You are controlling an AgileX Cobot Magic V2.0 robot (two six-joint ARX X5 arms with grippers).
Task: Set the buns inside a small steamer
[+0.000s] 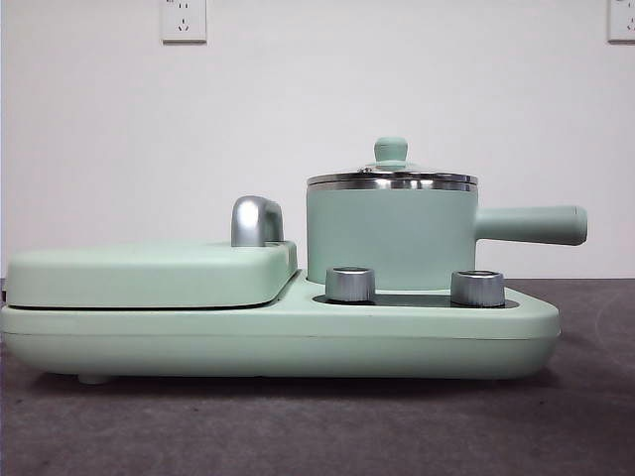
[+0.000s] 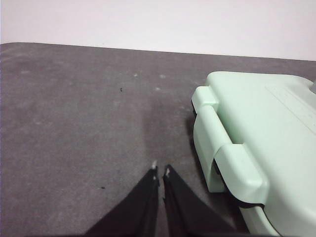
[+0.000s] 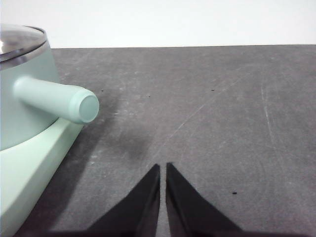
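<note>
The small steamer [image 1: 392, 233] is a mint green pot with a steel rim, a long side handle [image 1: 531, 225] and a glass lid with a green knob [image 1: 391, 150]. The lid is on. It stands on the right part of a mint green cooker base [image 1: 278, 337]. The right wrist view shows the pot [image 3: 22, 89] and its handle [image 3: 57, 98]. My right gripper [image 3: 163, 168] is shut and empty over bare table beside the handle. My left gripper [image 2: 160, 170] is shut and empty over bare table beside the grill lid [image 2: 256, 128]. The buns are out of view.
A flat wide mint green grill lid [image 1: 149, 273] with a chrome handle [image 1: 256, 220] lies closed on the base's left part. Two chrome knobs [image 1: 350, 284] [image 1: 477, 288] sit in front of the pot. The table is dark grey felt [image 1: 317, 426].
</note>
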